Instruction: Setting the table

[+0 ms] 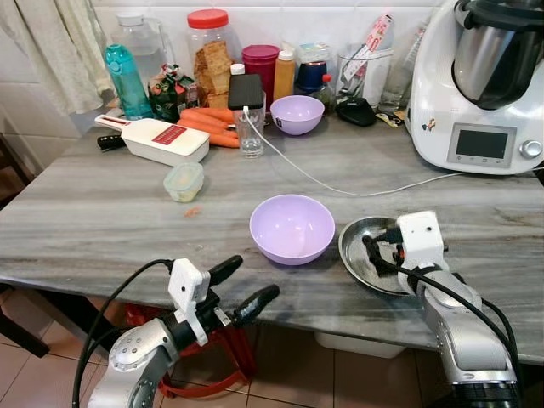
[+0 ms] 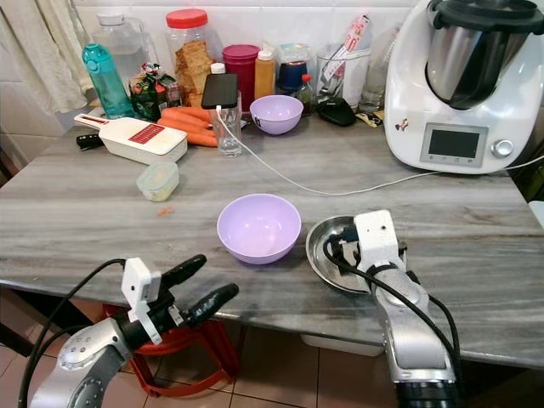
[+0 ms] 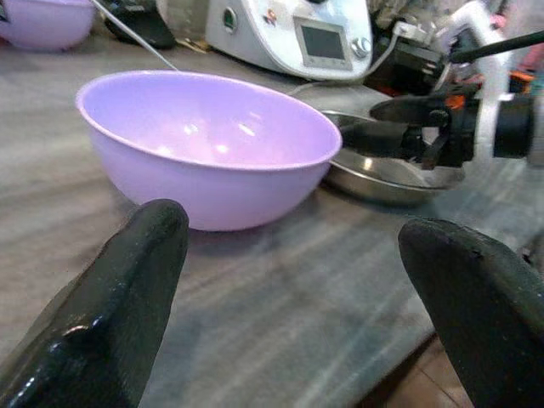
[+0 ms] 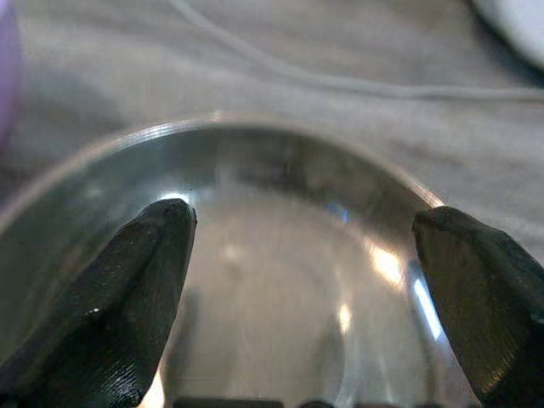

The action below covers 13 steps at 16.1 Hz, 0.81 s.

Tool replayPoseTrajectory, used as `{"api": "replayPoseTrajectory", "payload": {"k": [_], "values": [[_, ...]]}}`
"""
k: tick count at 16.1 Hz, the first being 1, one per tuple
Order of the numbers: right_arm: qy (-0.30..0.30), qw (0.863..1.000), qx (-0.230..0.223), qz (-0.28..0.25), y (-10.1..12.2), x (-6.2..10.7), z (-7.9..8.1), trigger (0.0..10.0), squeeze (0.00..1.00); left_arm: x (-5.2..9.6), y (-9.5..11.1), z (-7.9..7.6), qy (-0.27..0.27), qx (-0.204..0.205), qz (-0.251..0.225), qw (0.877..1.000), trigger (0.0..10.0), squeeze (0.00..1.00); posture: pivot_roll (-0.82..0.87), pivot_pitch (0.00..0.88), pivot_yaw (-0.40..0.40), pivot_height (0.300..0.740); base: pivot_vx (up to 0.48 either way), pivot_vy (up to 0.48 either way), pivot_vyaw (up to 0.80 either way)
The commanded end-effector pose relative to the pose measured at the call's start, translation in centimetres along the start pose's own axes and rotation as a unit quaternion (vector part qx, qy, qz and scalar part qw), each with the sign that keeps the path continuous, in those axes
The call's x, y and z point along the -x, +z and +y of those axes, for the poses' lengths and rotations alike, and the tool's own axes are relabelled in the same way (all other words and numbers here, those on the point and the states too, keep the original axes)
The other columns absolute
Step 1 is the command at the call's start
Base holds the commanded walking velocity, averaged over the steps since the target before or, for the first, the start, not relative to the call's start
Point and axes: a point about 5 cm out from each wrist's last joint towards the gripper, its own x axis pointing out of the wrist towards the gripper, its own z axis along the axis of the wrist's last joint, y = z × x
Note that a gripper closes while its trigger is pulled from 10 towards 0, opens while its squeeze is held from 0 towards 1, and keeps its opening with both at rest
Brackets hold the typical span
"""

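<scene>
From the head camera, a lilac bowl [image 1: 291,228] sits upright near the front edge of the grey bench [image 1: 102,221], with a shallow steel dish [image 1: 361,255] just beside it on the robot's right. The right hand [image 1: 384,252] is over that dish, its black fingers reaching in across the near rim. The left hand [image 1: 246,287] hangs off the bench's front edge, below and to the left of the bowl, fingers spread and aimed toward it. Further back stand a second lilac bowl [image 1: 297,114], a glass [image 1: 251,134] with a phone [image 1: 246,91] leaning on it, carrots [image 1: 204,119], a white slicer [image 1: 157,138], a small lidded tub [image 1: 184,181] and a large kitchen machine [image 1: 476,85].

The left wrist view shows the bowl side-on, mouth up, between the two parted fingers [image 3: 110,314], touching neither; the dish lies behind it.

The right wrist view looks straight into the dish [image 4: 280,255], round with no long axis, open side up, its fingers [image 4: 127,297] wide apart over the hollow, gripping nothing.
</scene>
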Motion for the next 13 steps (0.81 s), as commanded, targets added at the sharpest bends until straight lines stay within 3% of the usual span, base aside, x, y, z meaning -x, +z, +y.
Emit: {"api": "replayPoseTrajectory", "payload": {"k": [1, 6, 13], "values": [[0.014, 1.0, -0.003, 0.008, 0.1, -0.3, 0.2, 10.0, 1.0, 0.1, 0.2, -0.3, -0.014, -0.003, 0.005, 1.0, 10.0, 0.0, -0.08, 0.0, 0.03, 0.74, 0.0, 0.0, 0.0], [0.058, 0.998, -0.03, 0.024, -0.2, -0.5, 1.2, 10.0, 1.0, 0.3, 0.3, -0.3, -0.018, -0.005, 0.011, 1.0, 10.0, 0.0, -0.08, 0.0, 0.034, 0.74, 0.0, 0.0, 0.0], [0.125, 0.99, -0.061, 0.03, 0.2, -0.5, 3.9, 10.0, 0.9, 0.2, 0.1, -0.2, -0.02, -0.005, 0.017, 1.0, 10.0, 0.0, -0.08, 0.0, 0.037, 0.74, 0.0, 0.0, 0.0]]}}
